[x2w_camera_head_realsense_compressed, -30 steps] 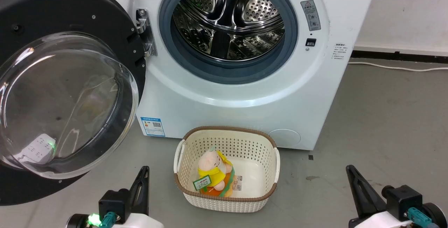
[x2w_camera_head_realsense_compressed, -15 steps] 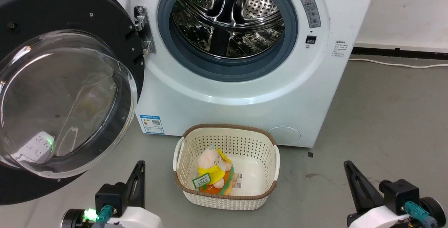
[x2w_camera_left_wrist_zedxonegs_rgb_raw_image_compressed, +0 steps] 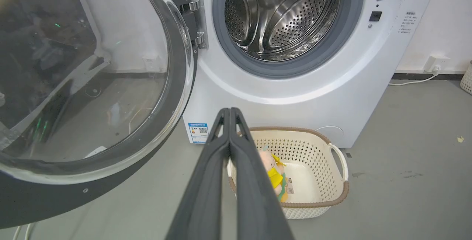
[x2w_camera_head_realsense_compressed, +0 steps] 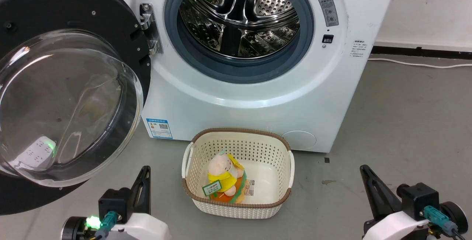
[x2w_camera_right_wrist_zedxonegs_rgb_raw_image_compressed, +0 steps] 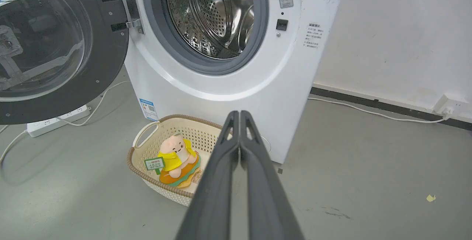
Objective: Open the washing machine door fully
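Head view, glossy round washing machine door, steel drum, left claw and right claw closed, empty

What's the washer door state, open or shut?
Open wide: the washing machine door stands swung out left on its hinge, leaving the steel drum exposed.

The door, a black disc with a bulging clear glass bowl, stands swung wide to the left on its hinge. The washer, a white front-loader on the floor, shows its steel drum ringed by a grey-blue gasket.
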Tool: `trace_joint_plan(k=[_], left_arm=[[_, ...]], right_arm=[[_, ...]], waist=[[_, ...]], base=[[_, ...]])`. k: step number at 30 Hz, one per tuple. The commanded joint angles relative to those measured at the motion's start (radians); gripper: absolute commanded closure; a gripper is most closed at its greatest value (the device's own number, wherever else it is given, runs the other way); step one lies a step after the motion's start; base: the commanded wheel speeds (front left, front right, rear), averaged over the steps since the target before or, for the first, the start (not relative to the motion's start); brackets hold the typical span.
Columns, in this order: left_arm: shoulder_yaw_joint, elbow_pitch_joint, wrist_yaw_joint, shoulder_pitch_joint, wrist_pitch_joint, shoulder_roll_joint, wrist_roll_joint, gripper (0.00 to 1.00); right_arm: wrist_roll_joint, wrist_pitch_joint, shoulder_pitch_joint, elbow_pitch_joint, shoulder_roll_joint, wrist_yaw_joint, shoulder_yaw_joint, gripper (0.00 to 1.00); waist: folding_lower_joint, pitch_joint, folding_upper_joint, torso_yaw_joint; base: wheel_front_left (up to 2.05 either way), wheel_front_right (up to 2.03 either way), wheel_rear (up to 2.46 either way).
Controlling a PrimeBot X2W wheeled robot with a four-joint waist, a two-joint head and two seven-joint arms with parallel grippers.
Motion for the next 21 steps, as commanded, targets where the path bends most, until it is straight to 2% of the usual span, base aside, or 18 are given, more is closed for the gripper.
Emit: trace_joint_plan(k=[1,21], left_arm=[[0.006,-0.009,0.006,-0.019,0.006,0.0,0.012,1.0],[0.015,-0.019,0.008,-0.031,0.027,0.0,0.019,1.0]], right_arm=[[-0.009,0.006,-0.019,-0.009,0.002,0.001,0.004,1.0],[-0.015,0.026,-0.031,-0.016,0.003,0.001,0.009,1.0]], waist=[[0.0,0.001,0.0,0.0],[0.0,0.009,0.0,-0.002]], base=[[0.0,0.0,0.0],[0.0,0.0,0.0]])
